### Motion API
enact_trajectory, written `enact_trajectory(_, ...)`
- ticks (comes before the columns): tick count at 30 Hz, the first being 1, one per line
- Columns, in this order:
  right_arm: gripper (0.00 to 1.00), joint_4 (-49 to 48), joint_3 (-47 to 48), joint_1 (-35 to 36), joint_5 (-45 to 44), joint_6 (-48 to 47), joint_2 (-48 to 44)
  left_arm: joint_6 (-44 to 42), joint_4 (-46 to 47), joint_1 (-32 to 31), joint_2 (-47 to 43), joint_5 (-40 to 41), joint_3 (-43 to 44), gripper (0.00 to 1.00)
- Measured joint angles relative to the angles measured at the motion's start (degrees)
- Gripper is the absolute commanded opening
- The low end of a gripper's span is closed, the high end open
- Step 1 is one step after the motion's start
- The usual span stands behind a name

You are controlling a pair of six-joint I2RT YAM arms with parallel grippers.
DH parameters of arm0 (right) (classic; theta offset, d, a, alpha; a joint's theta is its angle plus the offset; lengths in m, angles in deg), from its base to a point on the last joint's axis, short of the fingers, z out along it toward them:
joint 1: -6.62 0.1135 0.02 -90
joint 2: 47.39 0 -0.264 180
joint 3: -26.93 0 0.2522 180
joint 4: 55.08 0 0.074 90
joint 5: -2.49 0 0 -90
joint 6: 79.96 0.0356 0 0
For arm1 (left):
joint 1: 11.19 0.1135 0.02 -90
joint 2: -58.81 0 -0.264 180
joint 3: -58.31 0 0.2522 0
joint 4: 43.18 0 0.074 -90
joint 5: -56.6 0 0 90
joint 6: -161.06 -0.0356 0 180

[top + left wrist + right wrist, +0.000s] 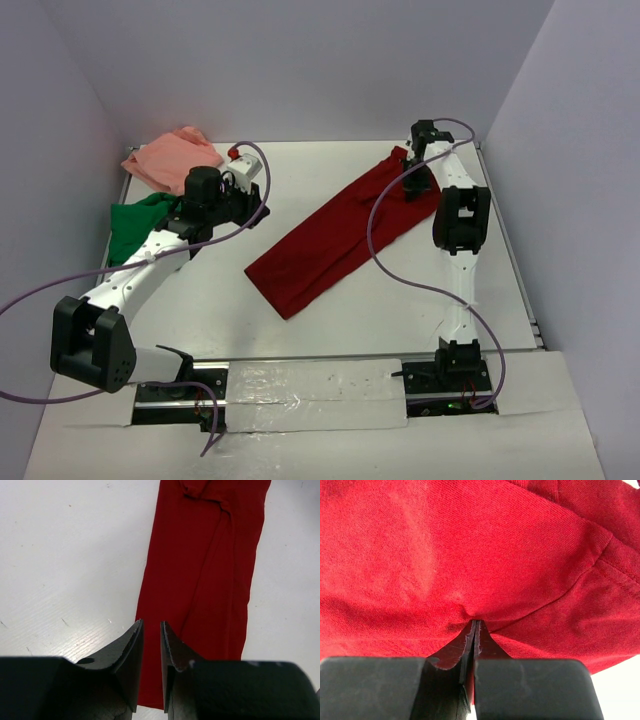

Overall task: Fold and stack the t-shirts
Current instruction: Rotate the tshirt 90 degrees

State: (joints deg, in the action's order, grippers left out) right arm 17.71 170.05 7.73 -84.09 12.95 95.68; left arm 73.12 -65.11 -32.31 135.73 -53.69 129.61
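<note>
I'm folding the dark red t-shirt [330,240], lying diagonally right of centre: the right gripper [474,623] is clenching its upper-right end, the left gripper [150,624] is hovering parted, seemingly empty. Next, it needs the lower-left end.

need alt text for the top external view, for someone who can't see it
A dark red t-shirt lies stretched diagonally across a white table, its far end pinched by the right fingers. The left arm extends toward the far left, beside a crumpled green t-shirt and a salmon pink t-shirt.
</note>
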Motion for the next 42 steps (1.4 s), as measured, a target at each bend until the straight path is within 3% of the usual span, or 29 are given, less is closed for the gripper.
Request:
enact_trajectory(11, 0.00, 0.4, 7.6, 3.1, -4.5, -1.4, 3.7, -2.8, -0.4, 1.7, 0.0, -0.7, 0.0, 0.27)
enact_trajectory(27, 0.00, -11.0, 11.2, 24.0, -8.0, -8.1, 3.8, -3.6, -1.0, 5.6, 0.0, -1.4, 0.0, 0.26)
enact_trajectory(29, 0.00, -14.1, 7.8, 24.6, -9.2, -8.3, 2.1, -3.6, -1.0, 5.7, -0.1, -1.3, 0.0, 0.22)
enact_trajectory(33, 0.00, -19.5, -5.6, 23.6, -11.9, -8.4, -5.3, -2.5, -0.9, 6.7, -0.3, -1.9, 0.1, 0.01)
enact_trajectory(34, 0.00, -20.3, -8.4, 23.0, -12.6, -8.3, -7.5, -2.1, -1.3, 7.0, -0.2, -2.5, 0.2, 0.00)
enact_trajectory(37, 0.18, -21.0, -13.7, 20.9, -14.5, -7.8, -13.7, -1.9, -6.2, 7.2, 3.0, -6.8, 4.7, 0.00)
enact_trajectory(38, 0.48, -21.5, -14.9, 20.0, -14.7, -7.6, -16.1, -2.6, -7.9, 7.2, 4.6, -8.4, 6.8, 0.00)
enact_trajectory(39, 0.60, -22.0, -16.0, 19.1, -14.8, -6.8, -18.6, -3.3, -10.1, 7.2, 6.3, -10.4, 8.9, 0.00)
enact_trajectory(42, 0.66, -23.4, -20.1, 15.5, -13.6, -5.8, -26.6, -7.0, -16.6, 7.2, 10.4, -15.8, 12.3, 0.06)
